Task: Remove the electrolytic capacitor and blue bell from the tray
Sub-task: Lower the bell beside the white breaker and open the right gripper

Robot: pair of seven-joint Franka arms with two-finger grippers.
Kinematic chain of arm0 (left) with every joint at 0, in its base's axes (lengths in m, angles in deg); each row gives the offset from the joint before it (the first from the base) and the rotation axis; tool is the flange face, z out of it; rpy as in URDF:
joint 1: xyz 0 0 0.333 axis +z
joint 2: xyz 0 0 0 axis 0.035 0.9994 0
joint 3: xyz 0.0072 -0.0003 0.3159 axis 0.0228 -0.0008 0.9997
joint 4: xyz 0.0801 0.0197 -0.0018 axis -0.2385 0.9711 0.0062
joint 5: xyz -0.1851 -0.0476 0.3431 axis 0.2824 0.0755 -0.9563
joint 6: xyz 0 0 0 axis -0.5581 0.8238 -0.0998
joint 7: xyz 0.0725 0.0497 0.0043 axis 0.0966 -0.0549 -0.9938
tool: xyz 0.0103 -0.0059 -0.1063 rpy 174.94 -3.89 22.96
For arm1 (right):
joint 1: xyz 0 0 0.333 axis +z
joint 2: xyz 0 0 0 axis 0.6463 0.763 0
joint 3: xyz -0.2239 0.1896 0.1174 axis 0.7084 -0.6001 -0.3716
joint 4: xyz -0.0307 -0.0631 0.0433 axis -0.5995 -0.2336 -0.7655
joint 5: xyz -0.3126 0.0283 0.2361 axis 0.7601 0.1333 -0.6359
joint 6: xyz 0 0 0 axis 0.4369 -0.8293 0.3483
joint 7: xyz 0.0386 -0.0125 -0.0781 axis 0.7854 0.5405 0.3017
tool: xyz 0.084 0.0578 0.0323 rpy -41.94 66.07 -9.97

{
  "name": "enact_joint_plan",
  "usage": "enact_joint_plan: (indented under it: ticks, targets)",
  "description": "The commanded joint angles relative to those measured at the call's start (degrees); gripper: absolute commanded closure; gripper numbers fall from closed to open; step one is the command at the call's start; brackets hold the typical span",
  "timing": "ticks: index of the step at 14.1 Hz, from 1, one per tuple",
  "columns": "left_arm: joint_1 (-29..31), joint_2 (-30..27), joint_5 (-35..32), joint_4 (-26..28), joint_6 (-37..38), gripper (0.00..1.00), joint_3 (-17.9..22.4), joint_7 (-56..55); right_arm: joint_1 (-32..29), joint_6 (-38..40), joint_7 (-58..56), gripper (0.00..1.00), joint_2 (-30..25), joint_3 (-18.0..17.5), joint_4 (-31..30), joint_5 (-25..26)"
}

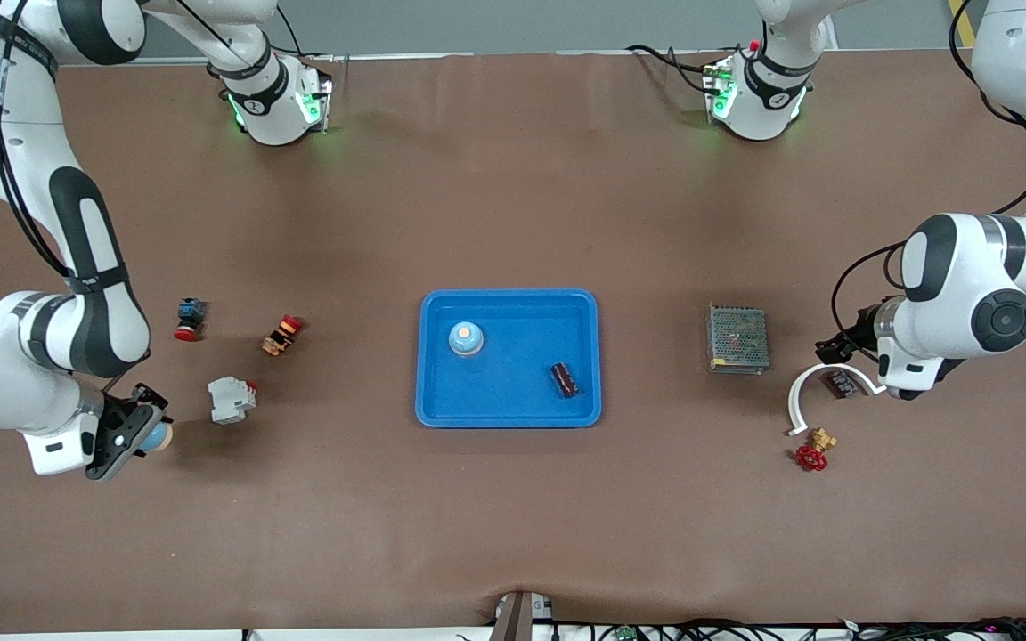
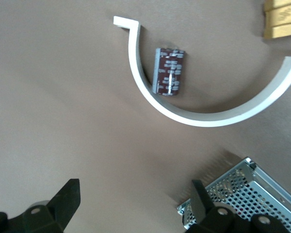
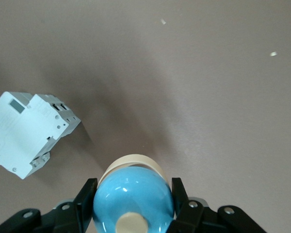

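My right gripper (image 3: 133, 194) is shut on a light blue bell (image 3: 133, 199) with a cream base and knob. It holds the bell (image 1: 158, 435) low over the table at the right arm's end, beside a white breaker. A dark brown capacitor (image 2: 169, 71) lies on the table inside a white curved clamp (image 2: 203, 118), at the left arm's end (image 1: 842, 384). My left gripper (image 2: 136, 206) hangs open above the table close to it, with nothing between its fingers. The blue tray (image 1: 513, 414) in the middle holds another bell (image 1: 466, 338) and another capacitor (image 1: 565, 379).
A white breaker (image 1: 232, 400) lies near the held bell, with a red push button (image 1: 190, 319) and an orange switch (image 1: 282, 335) farther from the front camera. A metal mesh box (image 1: 737, 338) and a brass valve with a red handle (image 1: 814, 450) flank the clamp.
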Motion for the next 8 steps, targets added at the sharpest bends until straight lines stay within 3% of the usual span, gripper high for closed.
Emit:
enact_joint_plan:
  ticks: [1,8]
  targets:
    - [1.0,-2.2,0.8,3.2,-2.1,0.00,-0.8,-3.2,-0.8,-1.1,-3.2,0.69,0.2,-0.7,-0.8,0.5]
    - [1.0,-3.4,0.8,6.7,-6.6,0.00,-0.8,-11.7,-1.9,-5.9,-8.0,0.68,3.8,-0.7,-0.8,0.4]
